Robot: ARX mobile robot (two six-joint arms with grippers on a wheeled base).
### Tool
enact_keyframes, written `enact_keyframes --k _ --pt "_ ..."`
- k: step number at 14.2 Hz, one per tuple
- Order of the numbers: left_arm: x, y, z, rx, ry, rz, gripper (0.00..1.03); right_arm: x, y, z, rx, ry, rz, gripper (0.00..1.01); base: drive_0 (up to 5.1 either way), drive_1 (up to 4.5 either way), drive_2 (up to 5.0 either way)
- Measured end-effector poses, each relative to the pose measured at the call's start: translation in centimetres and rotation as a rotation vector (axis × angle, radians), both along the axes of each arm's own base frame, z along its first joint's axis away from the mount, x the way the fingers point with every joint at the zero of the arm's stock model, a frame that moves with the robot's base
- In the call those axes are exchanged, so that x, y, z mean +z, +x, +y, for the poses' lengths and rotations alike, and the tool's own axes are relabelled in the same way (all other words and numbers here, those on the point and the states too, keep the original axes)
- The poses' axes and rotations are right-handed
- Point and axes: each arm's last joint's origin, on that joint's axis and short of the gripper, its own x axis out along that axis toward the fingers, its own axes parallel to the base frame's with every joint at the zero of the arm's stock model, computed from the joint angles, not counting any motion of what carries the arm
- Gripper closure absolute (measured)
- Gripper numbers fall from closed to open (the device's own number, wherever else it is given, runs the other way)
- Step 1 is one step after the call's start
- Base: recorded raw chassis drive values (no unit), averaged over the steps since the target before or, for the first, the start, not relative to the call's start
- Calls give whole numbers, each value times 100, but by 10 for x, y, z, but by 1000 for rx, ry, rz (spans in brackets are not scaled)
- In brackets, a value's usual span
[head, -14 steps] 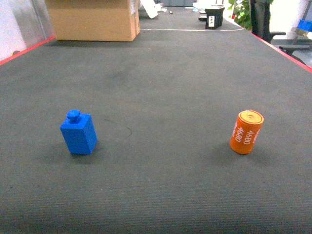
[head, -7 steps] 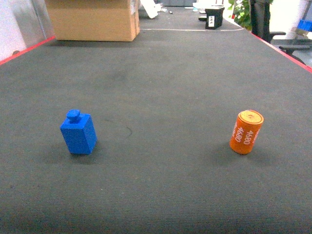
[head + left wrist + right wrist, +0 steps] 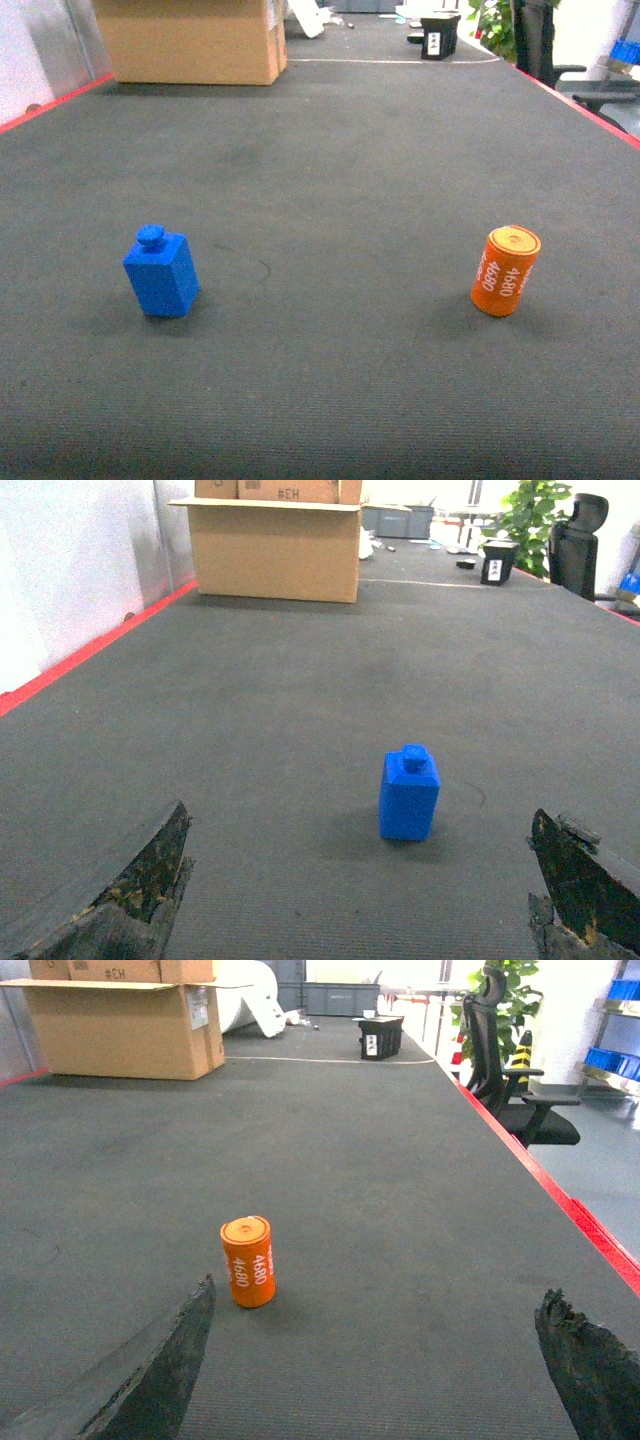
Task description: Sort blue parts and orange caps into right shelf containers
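Care now: my left tool, spread wide, must drop squarely over the upright blue part on the tabletop, while my right tool, equally wide, lines up on the tilted orange cap

**Blue part and orange cap, both on the desk**

We see one blue part: a blocky bright blue piece with a round knob on top, standing upright, left of centre. We see one orange cap: a short orange cylinder with white "4680" print on its side, standing on end and leaning slightly, right of centre. The two are well apart.
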Motion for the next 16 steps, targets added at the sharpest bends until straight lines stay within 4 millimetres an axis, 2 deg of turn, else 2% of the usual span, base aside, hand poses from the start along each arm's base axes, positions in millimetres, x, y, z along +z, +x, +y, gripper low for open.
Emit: enact_keyframes --k 2,3,4,6,8,9,10,11,16 --pt "0 0 0 0 0 0 5 -2 0 0 -17 0 40 3 0 0 0" --pt "-2 3 -2 70 -10 56 5 -2 6 5 -88 -25 180 3 0 0 0" --pt "3 13 -10 95 -10 79 5 5 18 11 -102 -42 196 3 0 0 0" --pt "15 44 -19 94 -10 67 5 25 49 20 -75 -27 137 3 0 0 0" --pt "25 91 -30 46 -12 42 5 31 96 33 -9 6 137 3 0 0 0" --pt "21 115 -36 38 -8 65 5 23 118 39 -1 7 176 3 0 0 0" --pt "2 152 -46 17 5 157 5 4 149 47 10 18 274 3 0 0 0" --pt "-26 185 -62 -29 19 261 5 -20 174 53 19 38 380 3 0 0 0" --pt "-48 204 -68 -43 30 318 5 -43 192 61 31 33 455 3 0 0 0"
